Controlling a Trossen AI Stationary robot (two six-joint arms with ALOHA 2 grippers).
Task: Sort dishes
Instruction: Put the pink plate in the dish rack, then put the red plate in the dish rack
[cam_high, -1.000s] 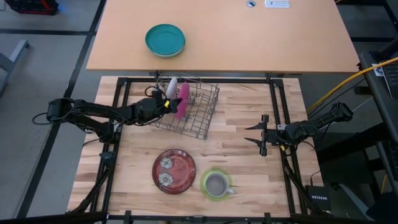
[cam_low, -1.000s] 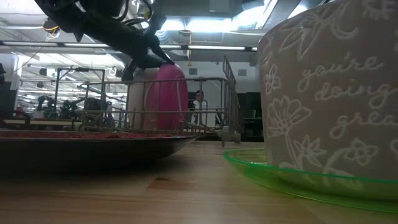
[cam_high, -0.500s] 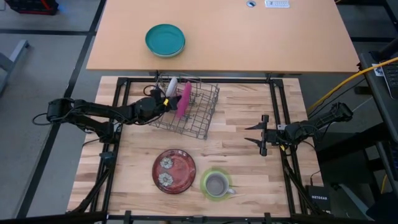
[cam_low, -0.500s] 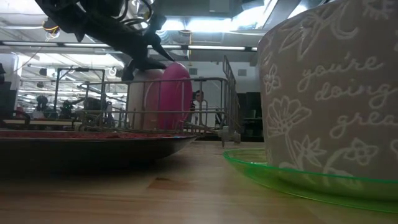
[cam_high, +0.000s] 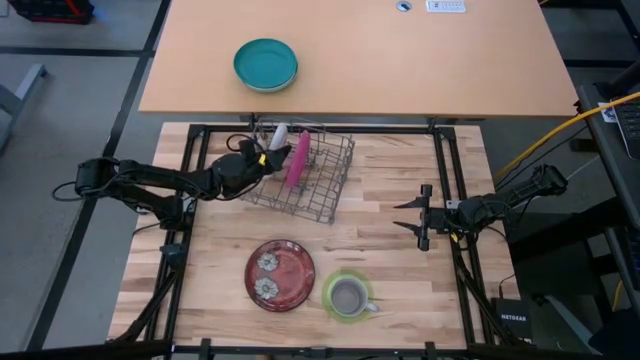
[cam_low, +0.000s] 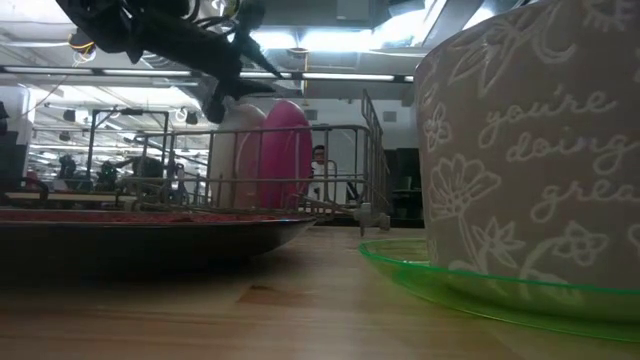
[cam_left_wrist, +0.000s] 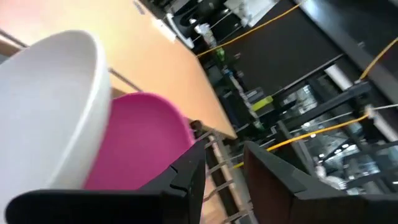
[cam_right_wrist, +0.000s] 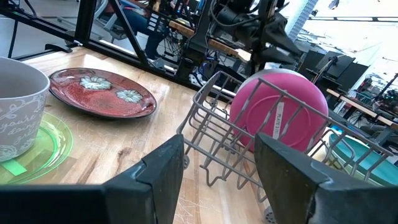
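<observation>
A magenta plate (cam_high: 298, 158) stands on edge in the wire rack (cam_high: 320, 185), next to a white plate (cam_high: 279, 134) that also stands on edge there. Both show in the left wrist view, the magenta plate (cam_left_wrist: 137, 143) and the white plate (cam_left_wrist: 50, 106). My left gripper (cam_high: 265, 160) is open, just left of and above the two plates (cam_low: 222, 95), with nothing between its fingers (cam_left_wrist: 224, 149). A grey mug (cam_high: 347, 296) sits on a lime-green saucer (cam_high: 328, 290) at the near edge. My right gripper (cam_high: 420, 217) waits open at the right.
A dark red plate with flower marks (cam_high: 281, 274) lies flat near the front, left of the saucer. A teal bowl (cam_high: 265, 64) sits on the far table. Bare wood lies between the rack and my right gripper.
My left gripper has drawn up, away from the magenta plate's top edge. The magenta plate has shifted a little to the right in the rack and now stands there on its own.
</observation>
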